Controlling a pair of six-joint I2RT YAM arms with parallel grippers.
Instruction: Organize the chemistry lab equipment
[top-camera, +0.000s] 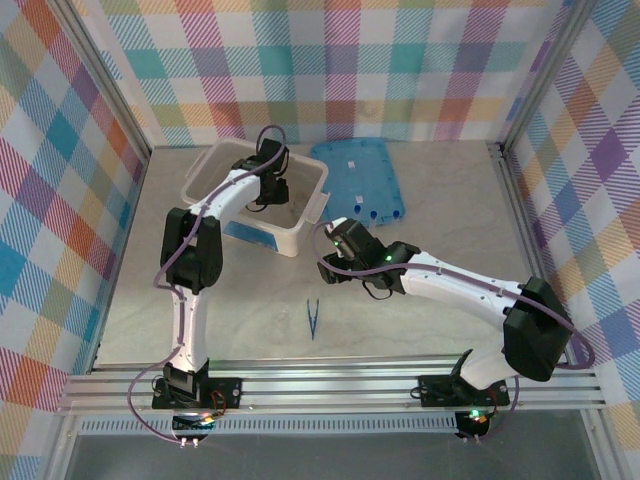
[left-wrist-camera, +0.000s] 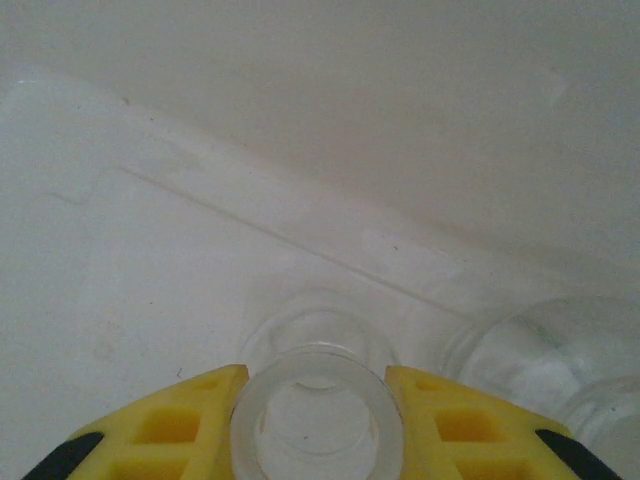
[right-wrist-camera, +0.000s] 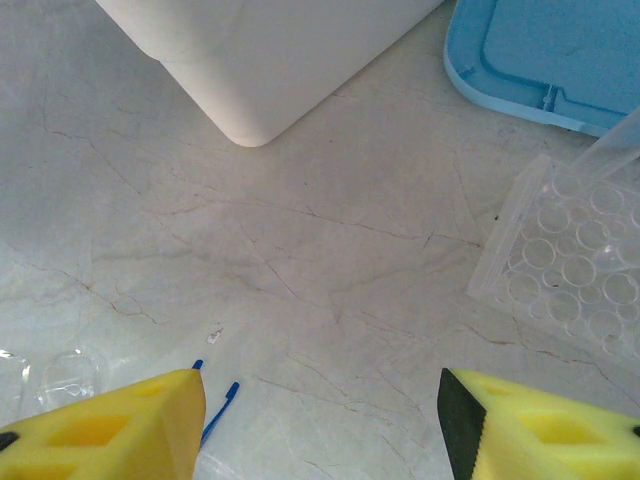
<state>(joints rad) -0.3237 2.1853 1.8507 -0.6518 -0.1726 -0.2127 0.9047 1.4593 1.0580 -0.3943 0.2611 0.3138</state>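
Right wrist: right tool (right-wrist-camera: 320, 392) open, tub (right-wrist-camera: 262, 62) (rounded corner) ahead.

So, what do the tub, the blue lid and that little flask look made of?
Tub: milky translucent plastic, probably; matte, rounded corners. Lid: smooth blue plastic with moulded ridges. Flask: clear, thick-rimmed, likely glass, possibly clear plastic.

No writing, label, brand, number or sign can be read on the glass flask (left-wrist-camera: 318, 365), white tub (top-camera: 290, 238), blue lid (top-camera: 365, 170) or tabletop (top-camera: 400, 330).
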